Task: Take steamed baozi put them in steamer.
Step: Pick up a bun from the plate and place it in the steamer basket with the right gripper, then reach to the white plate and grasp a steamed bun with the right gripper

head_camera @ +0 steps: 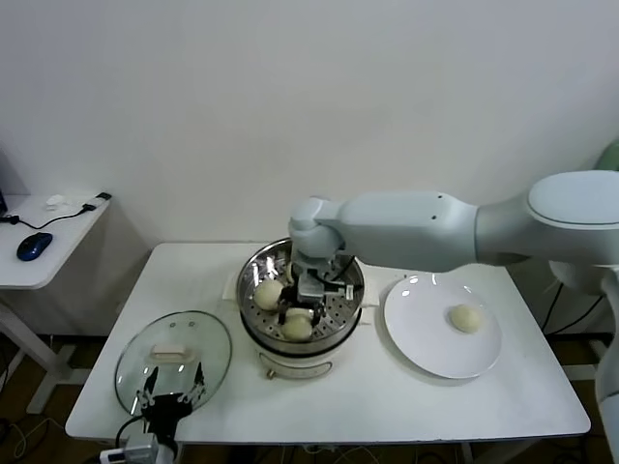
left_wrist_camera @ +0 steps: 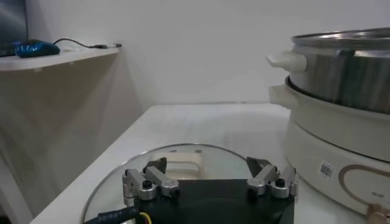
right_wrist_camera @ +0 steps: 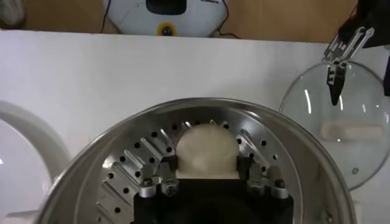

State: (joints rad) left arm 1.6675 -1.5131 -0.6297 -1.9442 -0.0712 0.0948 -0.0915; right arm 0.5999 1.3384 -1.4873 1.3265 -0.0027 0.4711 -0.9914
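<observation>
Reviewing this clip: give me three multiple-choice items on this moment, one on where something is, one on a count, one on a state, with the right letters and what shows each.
1. Where does the glass lid lie?
A. on the steamer
B. on the table, on the robot's left of the steamer
C. on the white plate

2. How many steamed baozi are on the white plate?
A. one
B. two
C. none

3. What is the right pincer doing?
A. parked over the lid
B. hovering above the plate
C. down inside the steamer with a bun between its fingers

Key: 1 B, the lid rests flat beside the pot under the left pincer. 2 A, a single baozi sits there. 3 C, the right wrist view shows a bun between the fingers over the perforated tray.
</observation>
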